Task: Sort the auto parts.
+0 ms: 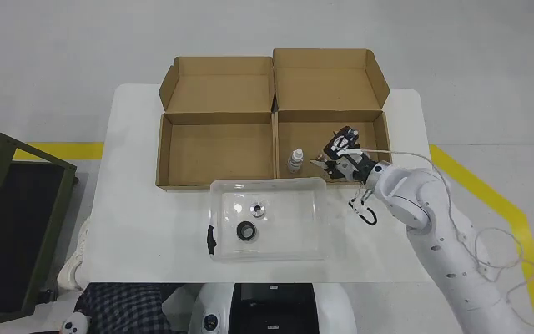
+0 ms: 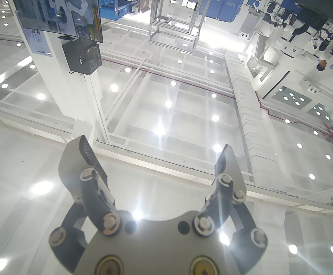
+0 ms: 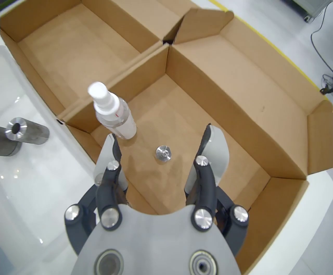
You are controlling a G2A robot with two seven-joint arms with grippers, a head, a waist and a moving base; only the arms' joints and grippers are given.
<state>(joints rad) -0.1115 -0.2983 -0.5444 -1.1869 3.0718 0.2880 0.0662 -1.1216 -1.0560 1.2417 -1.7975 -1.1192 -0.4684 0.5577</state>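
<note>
As the right fingers [image 3: 213, 145] gape, a metal disc [image 3: 163, 153] lies between, untouched.

No print can be read. The wall screen [image 2: 59, 18] bears marks too small to tell. The spray bottle [image 3: 114, 114] shows a thin red line.

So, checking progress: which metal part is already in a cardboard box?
The small shiny disc, below the open right gripper beside the spray bottle; the cylinder and ring lie in the clear tray.

The cardboard box [image 3: 234, 78] looks matt, the plastic bin [image 1: 300, 230] glossy, the metal stud [image 3: 164, 153] polished.
</note>
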